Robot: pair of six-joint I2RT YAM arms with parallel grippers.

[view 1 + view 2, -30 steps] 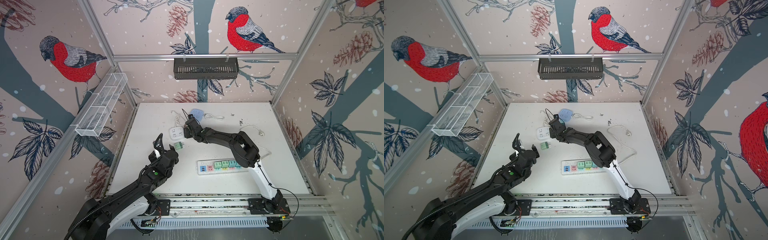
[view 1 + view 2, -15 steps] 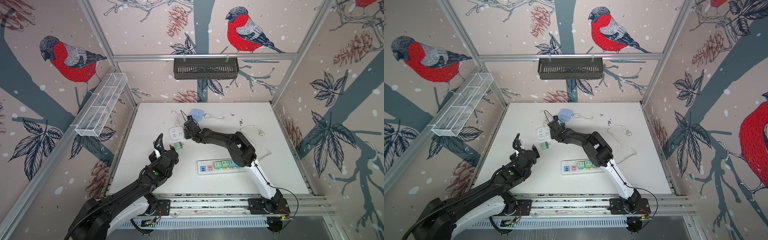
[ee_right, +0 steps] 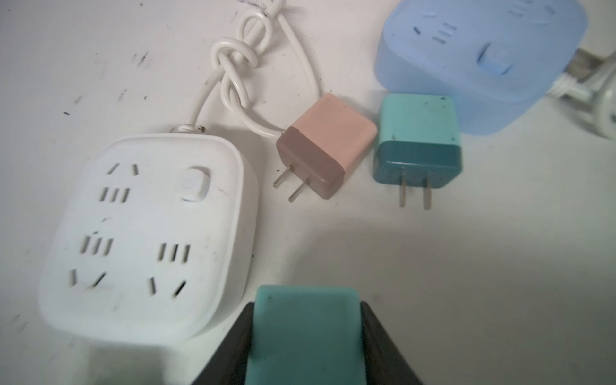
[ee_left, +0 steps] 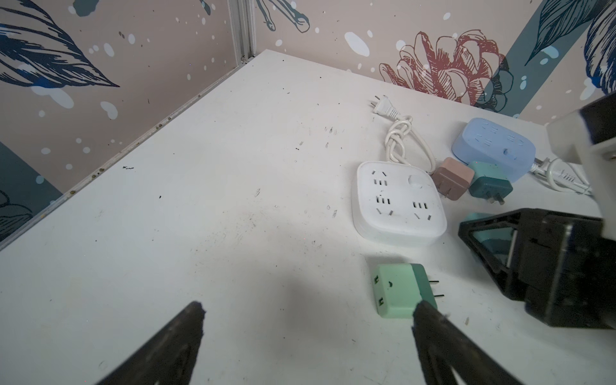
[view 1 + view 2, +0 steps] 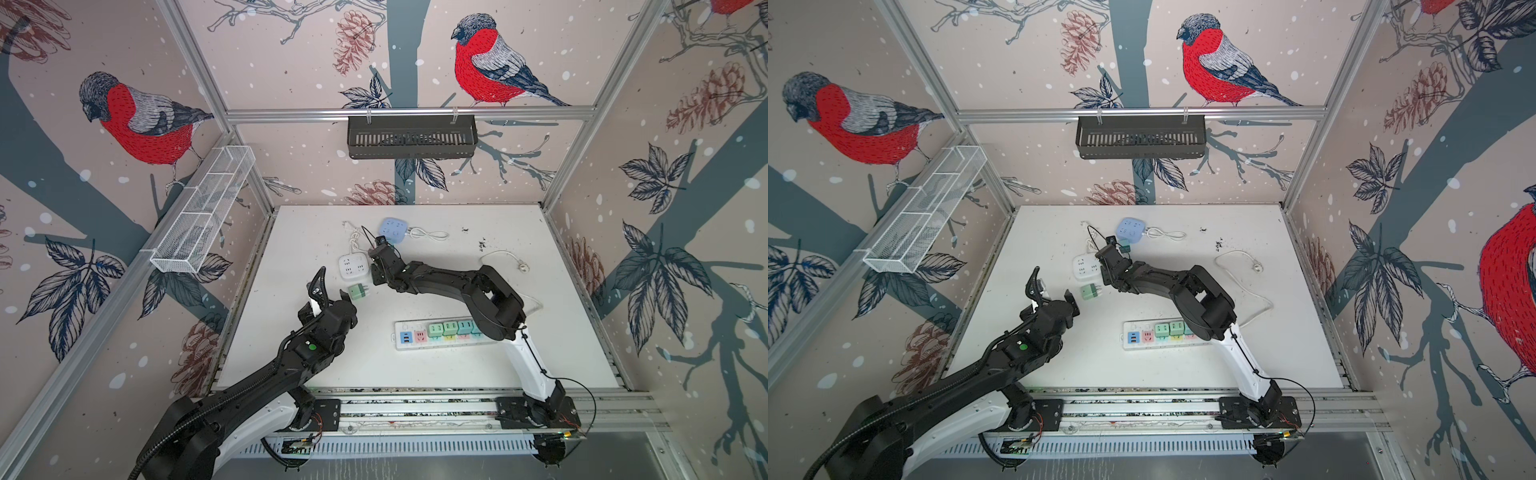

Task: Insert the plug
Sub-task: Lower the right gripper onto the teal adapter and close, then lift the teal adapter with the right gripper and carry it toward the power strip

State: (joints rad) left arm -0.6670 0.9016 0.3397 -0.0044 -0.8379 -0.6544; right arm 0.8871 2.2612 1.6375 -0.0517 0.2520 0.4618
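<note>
Quick status from my end. The right gripper (image 3: 306,310) has its two fingers pressed flat against both sides of a teal plug (image 3: 305,336), so it's clamped on that one. That's at the bottom middle of the right wrist view. I can't tell if the plug is off the table (image 5: 478,374) or just resting on it. In both top views that gripper sits a bit left of the frame's centre, just right of the white socket block (image 5: 353,266).

Above the held plug in the wrist frame there's a pink plug (image 3: 325,146) and a second teal plug (image 3: 416,140). They lie side by side with their prongs pointing down the frame. The second teal one is right up against the blue socket block (image 3: 480,66) in the upper right corner. The white block's knotted cord (image 3: 233,66) loops behind the pink plug.

The left gripper (image 4: 308,310) is spread wide with nothing in it, low in the left wrist frame. A green plug (image 4: 396,290) lies on its side right by one fingertip, prongs pointing toward the right arm. I can't say whether it's actually touching.

The power strip (image 5: 398,332) is lower right of centre in a top view, with several green plugs already seated in it. The right arm's elbow covers its right end.
</note>
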